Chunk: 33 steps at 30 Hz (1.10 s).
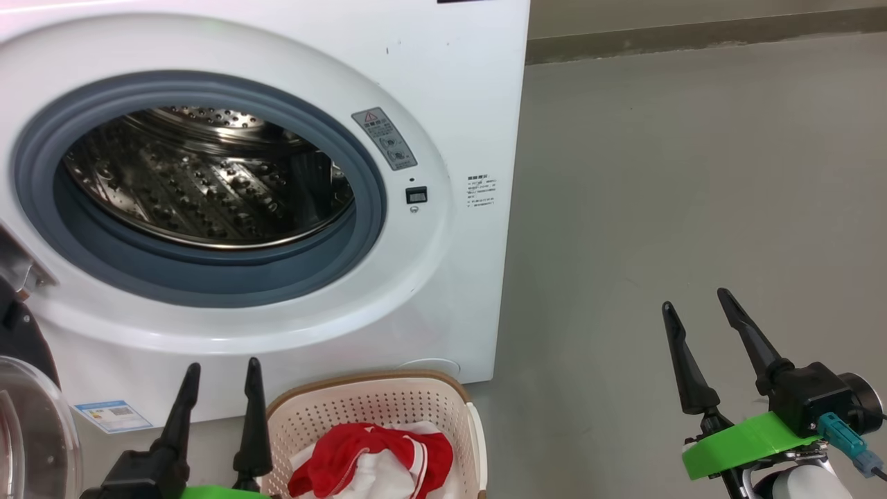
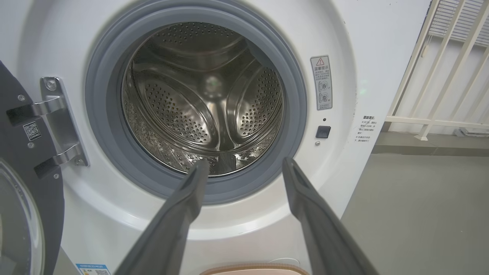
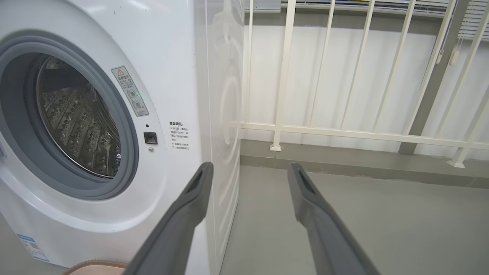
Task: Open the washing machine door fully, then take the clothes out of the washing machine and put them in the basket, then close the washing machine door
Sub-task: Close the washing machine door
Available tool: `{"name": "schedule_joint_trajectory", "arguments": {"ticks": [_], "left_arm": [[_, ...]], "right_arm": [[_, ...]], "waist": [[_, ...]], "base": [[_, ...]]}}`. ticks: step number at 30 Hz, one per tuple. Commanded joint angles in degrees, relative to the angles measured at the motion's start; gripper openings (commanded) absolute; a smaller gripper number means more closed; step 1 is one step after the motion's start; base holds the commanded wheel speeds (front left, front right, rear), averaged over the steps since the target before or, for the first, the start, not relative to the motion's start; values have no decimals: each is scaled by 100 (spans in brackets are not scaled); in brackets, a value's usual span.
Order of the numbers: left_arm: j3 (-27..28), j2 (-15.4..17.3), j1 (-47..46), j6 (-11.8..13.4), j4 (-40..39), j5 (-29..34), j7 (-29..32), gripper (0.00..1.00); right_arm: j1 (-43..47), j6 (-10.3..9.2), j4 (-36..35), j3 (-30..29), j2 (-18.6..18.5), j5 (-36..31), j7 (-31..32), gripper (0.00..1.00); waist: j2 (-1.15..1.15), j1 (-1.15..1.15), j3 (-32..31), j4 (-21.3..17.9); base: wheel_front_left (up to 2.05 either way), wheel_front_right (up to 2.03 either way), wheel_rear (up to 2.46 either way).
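**Washing machine door (image 1: 21, 333) swung wide, clothes in the basket**

The round door hangs open at the left of the washing machine (image 1: 443, 104). Its black rim and bulging glass window show at the lower left of the head view, and its metal hinge (image 2: 61, 122) is bolted to the white front panel. Inside the grey rubber seal (image 1: 208, 277) the holed steel drum (image 1: 208, 180) catches the light.

The clothes (image 1: 367, 461), a red and white bundle, lie inside the basket (image 1: 374, 409). It stands on the floor (image 1: 658, 208) close against the front of the machine, below the opening and towards its right-hand corner. A small blue sticker (image 1: 114, 414) sits low on the machine's front, to the left of the basket.

The left tool (image 1: 223, 364) hangs just beside the basket's left rim. Its two dark fingers are spread apart, point up at the drum opening and grip nothing. The right tool (image 1: 694, 298) hovers over bare floor well to the right of the machine, its fingers likewise parted with nothing between them. A white railing (image 3: 344, 133) runs along the wall behind.
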Motion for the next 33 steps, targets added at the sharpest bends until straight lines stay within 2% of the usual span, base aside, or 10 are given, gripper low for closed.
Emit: {"name": "schedule_joint_trajectory", "arguments": {"ticks": [1, 10, 15, 24, 33], "left_arm": [[217, 118, -82, 58, -182, -16, -26, 100], [169, 139, -72, 95, -271, -10, -20, 100], [142, 158, -84, 120, -332, -4, 14, 100], [88, 176, -82, 21, -513, -81, -34, 100], [38, 216, -62, 131, -547, 5, 14, 100]], "right_arm": [[-64, 2, -168, 145, -21, -55, -36, 100], [-82, 2, -199, 127, -12, -48, -36, 100], [-97, 2, -203, 123, -9, -29, -36, 100], [-139, 2, -179, 107, -4, 7, -36, 100], [-142, 2, -139, 98, 0, 16, -36, 100]], "waist": [[0, 0, 6, 9], [0, 0, 58, 42], [0, 0, 85, 57], [0, 0, 150, 87], [0, 0, 148, 127]], "base": [[-6, 6, 0], [-74, 74, 0], [-169, 169, 0], [-167, 167, 0], [-47, 47, 0]]}}
